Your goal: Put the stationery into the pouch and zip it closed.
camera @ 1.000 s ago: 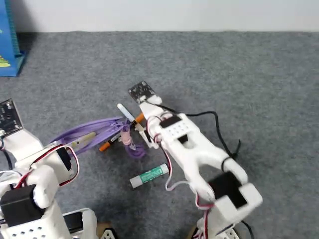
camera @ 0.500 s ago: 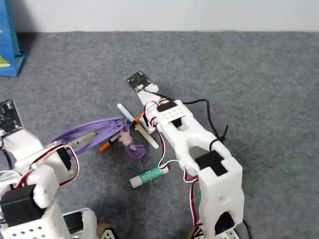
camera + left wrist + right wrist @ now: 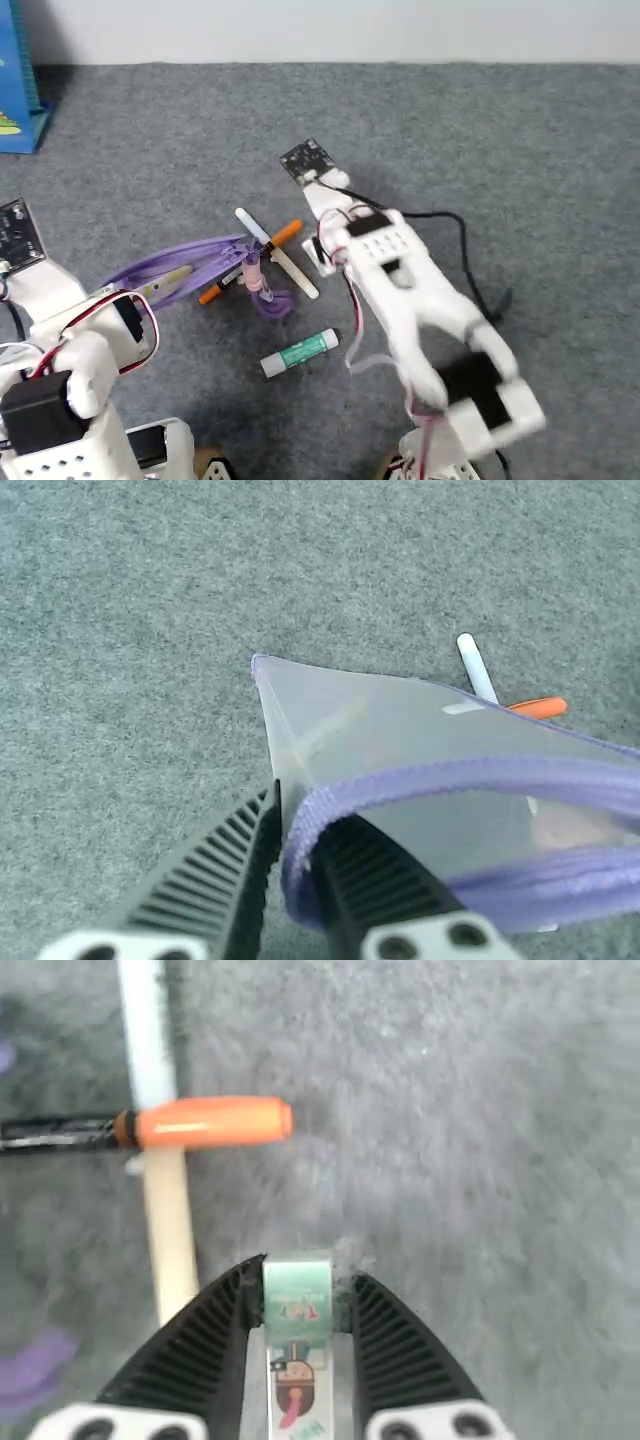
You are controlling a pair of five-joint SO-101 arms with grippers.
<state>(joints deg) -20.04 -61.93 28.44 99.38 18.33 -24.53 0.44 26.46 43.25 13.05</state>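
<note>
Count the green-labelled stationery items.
2. One green-labelled stick lies on the carpet near the pouch; another green-labelled item is held in the right gripper. Others may be hidden inside the pouch.

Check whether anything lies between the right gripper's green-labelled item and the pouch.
Yes. An orange-capped pen and a pale stick lie crossed on the carpet between the right gripper, shut on the green-labelled item, and the purple pouch.
</note>
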